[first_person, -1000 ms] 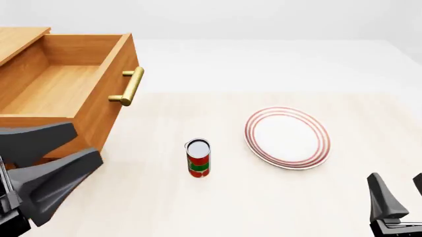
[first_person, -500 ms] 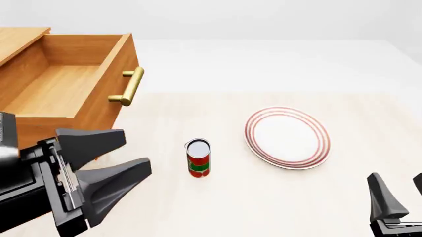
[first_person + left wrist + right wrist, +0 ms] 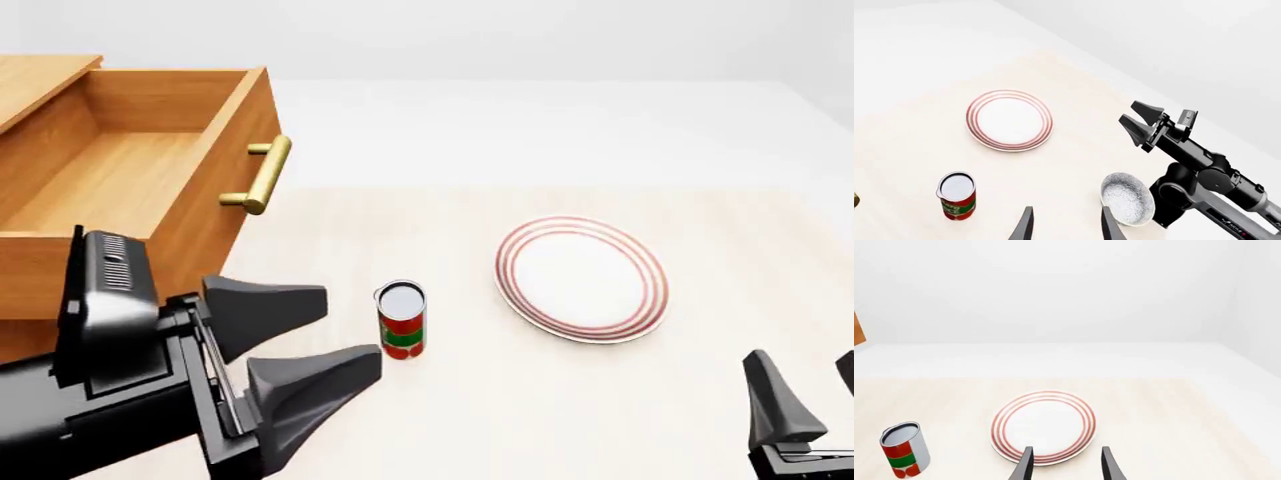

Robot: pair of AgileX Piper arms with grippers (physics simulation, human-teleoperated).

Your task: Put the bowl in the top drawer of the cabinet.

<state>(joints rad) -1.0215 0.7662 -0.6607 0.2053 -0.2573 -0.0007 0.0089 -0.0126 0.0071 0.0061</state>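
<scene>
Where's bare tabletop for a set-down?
Free: wood surface between the red-and-green tin can and red-ringed white plate; also the strip beyond the plate. Open light-brown wooden drawer holds nothing. Crowded: left gripper beside the can; speckled ceramic bowl against the right arm's base.

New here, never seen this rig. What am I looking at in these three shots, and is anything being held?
It's a simulator render of two robot arms at a table, each ending in a two-fingered gripper. The front view looks down from behind the arms: the left gripper is open near the can, and the right gripper shows only fingertips at the corner, also open. The other two pictures come from cameras behind each gripper. On the table: a red-ringed plate, the red and green can, and a wooden cabinet with its top drawer pulled out and nothing visible in it. The speckled bowl shows only in the left wrist view, beside the right arm's base. Nothing is held.
</scene>
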